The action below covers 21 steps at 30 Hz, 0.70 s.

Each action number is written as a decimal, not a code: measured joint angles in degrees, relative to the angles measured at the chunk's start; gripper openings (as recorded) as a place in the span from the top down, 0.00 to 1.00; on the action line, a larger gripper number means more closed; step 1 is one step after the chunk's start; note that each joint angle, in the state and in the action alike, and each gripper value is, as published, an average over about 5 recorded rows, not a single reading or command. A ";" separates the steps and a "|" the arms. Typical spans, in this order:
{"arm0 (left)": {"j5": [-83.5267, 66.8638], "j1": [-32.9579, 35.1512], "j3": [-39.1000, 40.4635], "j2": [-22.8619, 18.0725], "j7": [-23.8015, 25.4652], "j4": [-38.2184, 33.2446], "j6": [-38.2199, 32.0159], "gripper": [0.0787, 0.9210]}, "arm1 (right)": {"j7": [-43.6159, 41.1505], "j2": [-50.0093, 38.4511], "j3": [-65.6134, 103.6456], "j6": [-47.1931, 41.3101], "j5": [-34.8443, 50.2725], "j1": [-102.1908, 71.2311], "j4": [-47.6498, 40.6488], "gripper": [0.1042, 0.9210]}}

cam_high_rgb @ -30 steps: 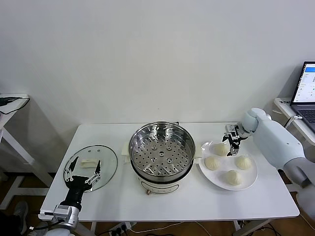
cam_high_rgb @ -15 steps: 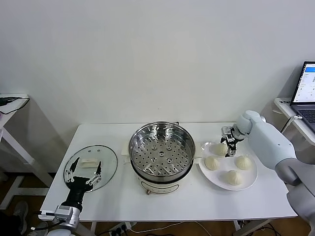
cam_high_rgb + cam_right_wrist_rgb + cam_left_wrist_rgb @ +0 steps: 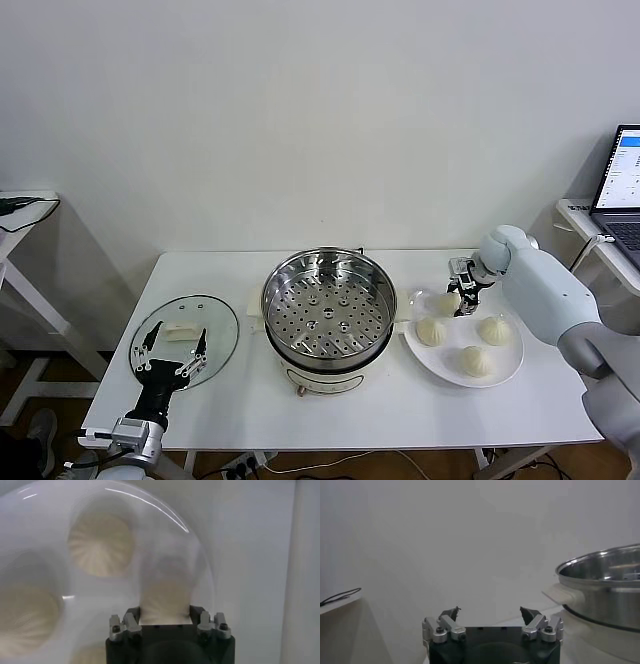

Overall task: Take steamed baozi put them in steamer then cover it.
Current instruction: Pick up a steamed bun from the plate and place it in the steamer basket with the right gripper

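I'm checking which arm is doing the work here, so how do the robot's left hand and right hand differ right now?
The left hand hangs open above the glass lid, holding nothing; the right hand is closed on the farthest bun on the white plate. The left hand sits at the near left of the table, the right hand at the right, past the empty steamer. Both have the same dark two-finger build.

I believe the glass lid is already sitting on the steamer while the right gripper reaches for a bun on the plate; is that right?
Not quite: the glass lid lies flat on the table to the steamer's left, and the pot is uncovered, as the head view shows. The right gripper is indeed at a bun on the plate.
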 measured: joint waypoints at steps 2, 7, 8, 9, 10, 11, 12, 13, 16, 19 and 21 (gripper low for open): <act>0.00 0.11 0.00 0.08 0.00 -0.16 0.00 0.12 | -0.58 -1.68 -1.63 0.33 1.99 1.07 2.47 0.31; 0.01 0.33 0.14 0.32 -0.04 -0.70 0.08 0.12 | -2.50 -6.74 -7.15 1.97 7.83 5.93 10.31 0.31; 0.03 0.37 0.19 0.35 -0.05 -0.79 0.10 0.12 | -2.94 -7.75 -8.49 2.47 9.00 7.26 12.01 0.31; 0.08 0.40 0.23 0.38 -0.06 -0.85 0.11 0.12 | -3.38 -8.69 -9.84 2.99 10.11 8.63 13.70 0.31; 0.15 0.44 0.25 0.41 -0.07 -0.88 0.11 0.12 | -3.84 -9.58 -11.28 3.56 11.19 10.14 15.47 0.31; 0.23 0.48 0.25 0.45 -0.08 -0.88 0.10 0.12 | -4.30 -10.38 -12.74 4.16 12.24 11.73 17.26 0.31; 0.31 0.52 0.23 0.48 -0.07 -0.86 0.09 0.12 | -4.76 -11.05 -14.20 4.80 13.22 13.37 19.04 0.31; 0.38 0.54 0.18 0.50 -0.07 -0.83 0.08 0.12 | -5.24 -11.63 -15.71 5.48 14.15 15.13 20.87 0.31; 0.48 0.63 0.01 0.62 -0.04 -0.75 0.06 0.12 | -6.54 -12.75 -20.20 7.61 16.53 20.66 26.17 0.31; 0.52 0.74 -0.13 0.81 0.01 -0.81 0.06 0.12 | -7.41 -12.89 -24.70 9.75 18.23 26.31 30.89 0.31; 0.55 0.75 -0.18 0.94 0.06 -0.84 0.05 0.12 | -7.79 -12.32 -27.55 11.25 19.01 29.84 33.40 0.31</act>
